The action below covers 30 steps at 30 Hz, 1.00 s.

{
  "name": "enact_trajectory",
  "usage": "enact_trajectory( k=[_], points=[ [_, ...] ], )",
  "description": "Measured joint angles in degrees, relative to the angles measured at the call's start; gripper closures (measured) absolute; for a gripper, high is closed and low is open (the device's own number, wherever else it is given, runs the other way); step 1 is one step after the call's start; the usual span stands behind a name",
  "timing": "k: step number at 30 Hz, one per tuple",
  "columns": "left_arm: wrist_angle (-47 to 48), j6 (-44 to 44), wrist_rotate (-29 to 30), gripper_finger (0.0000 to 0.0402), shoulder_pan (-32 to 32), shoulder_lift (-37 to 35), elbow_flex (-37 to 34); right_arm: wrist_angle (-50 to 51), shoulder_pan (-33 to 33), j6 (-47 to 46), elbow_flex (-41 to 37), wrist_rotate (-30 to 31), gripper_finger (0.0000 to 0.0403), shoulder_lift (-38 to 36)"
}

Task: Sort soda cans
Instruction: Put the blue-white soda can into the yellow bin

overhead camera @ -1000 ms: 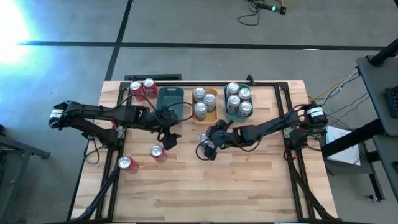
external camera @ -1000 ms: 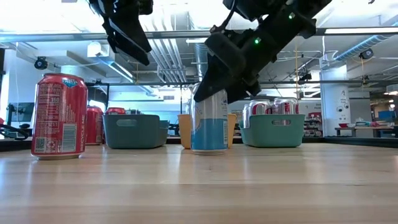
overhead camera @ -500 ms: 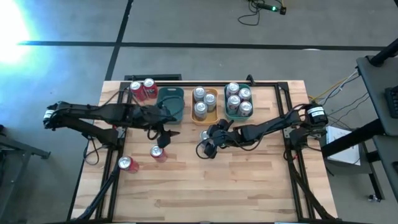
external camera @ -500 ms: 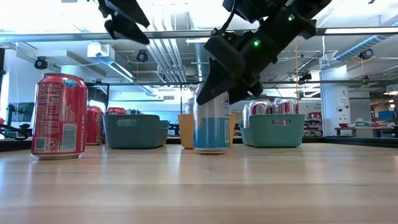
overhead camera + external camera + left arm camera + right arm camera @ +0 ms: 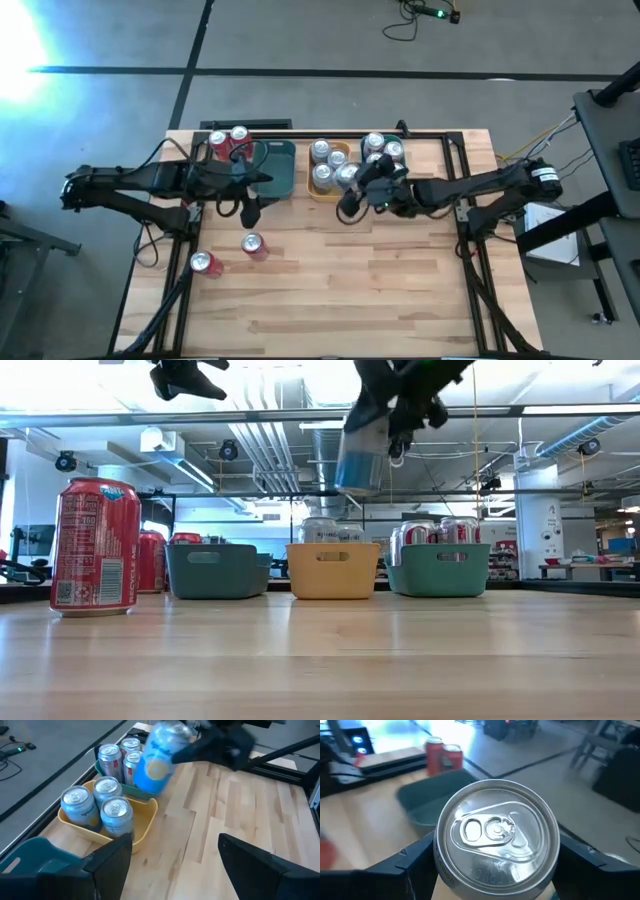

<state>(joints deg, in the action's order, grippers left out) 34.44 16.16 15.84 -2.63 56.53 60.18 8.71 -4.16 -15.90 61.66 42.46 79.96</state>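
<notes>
Right pincer (image 5: 385, 422) clamped on a blue-and-silver soda can (image 5: 360, 455), carried clear of the table (image 5: 330, 290) above the orange tray (image 5: 331, 186) at 12 o'clock — judged the matching bin, with 3 like cans inside. Left pincer (image 5: 248, 205) hangs apart, empty, at 10 o'clock; 2 red cans (image 5: 253, 245) wait at 8 o'clock.
</notes>
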Motion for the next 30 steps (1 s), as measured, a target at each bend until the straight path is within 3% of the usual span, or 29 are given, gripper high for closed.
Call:
enact_trajectory(
  k=[6, 22, 30],
  points=[
    [-0.1, 0.9, 0.1, 0.0121, 0.0, 0.5, 0.0, 0.0, 2.8, -2.3, -2.6, -3.9, 0.011, 2.4],
    [-1.0, 1.5, 0.1, 0.0121, 0.0, 1.6, 0.0, -5.7, 5.8, -2.1, -3.5, -4.2, 0.0103, 10.9],
    [-1.0, 2.0, -0.2, 0.0121, 0.0, 1.6, 0.0, -5.7, 9.0, -6.3, -3.6, -10.4, 0.0076, 14.5]
  ],
)
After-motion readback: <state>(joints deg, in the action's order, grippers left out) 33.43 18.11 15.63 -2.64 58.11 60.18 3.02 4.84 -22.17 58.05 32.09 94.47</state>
